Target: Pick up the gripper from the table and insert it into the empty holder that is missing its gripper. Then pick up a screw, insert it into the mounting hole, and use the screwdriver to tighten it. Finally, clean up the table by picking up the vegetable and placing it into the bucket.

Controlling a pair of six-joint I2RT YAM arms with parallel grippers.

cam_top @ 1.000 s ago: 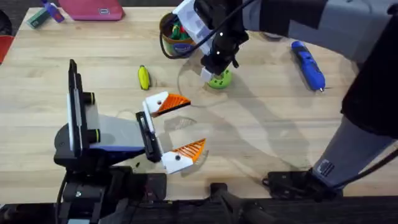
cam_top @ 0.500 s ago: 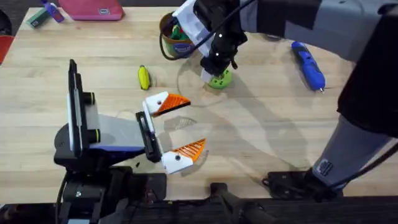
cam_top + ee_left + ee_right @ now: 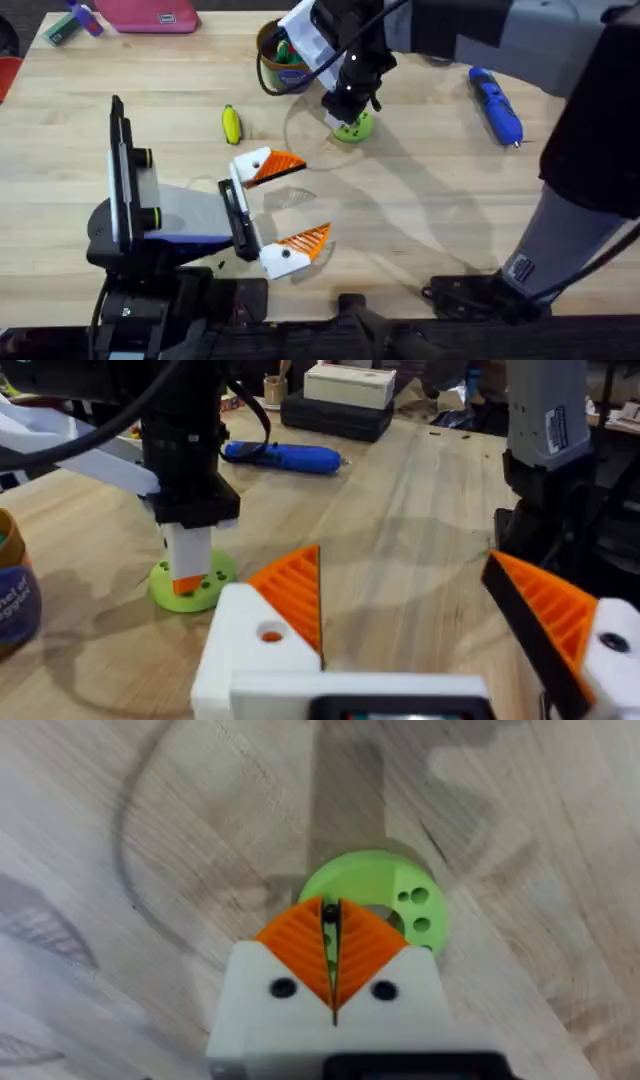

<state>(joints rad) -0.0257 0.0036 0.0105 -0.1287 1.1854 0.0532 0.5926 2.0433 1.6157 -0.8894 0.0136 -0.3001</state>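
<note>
Almost nothing has shifted: the right claw point(image 3: 349, 108) still stands over the green disc point(image 3: 353, 127), its orange pads point(image 3: 300, 948) pressed together on a small dark piece at their tips. Left claw point(image 3: 283, 207) hangs spread above the desk point(image 3: 420, 210). Vegetable point(image 3: 231, 124) lies near the bucket point(image 3: 280, 62); screwdriver point(image 3: 496, 103) lies well apart.

I was working in what looked like a robotics lab or workshop. The light wooden bench point(image 3: 420, 230) carried tools rather than household things: a blue electric screwdriver point(image 3: 496, 104) lay at the far right, and a green disc point(image 3: 353, 128) with holes sat near the middle. Stacked black and white boxes point(image 3: 340, 400) stood at the bench's edge, with cluttered benches in the room behind.
</note>
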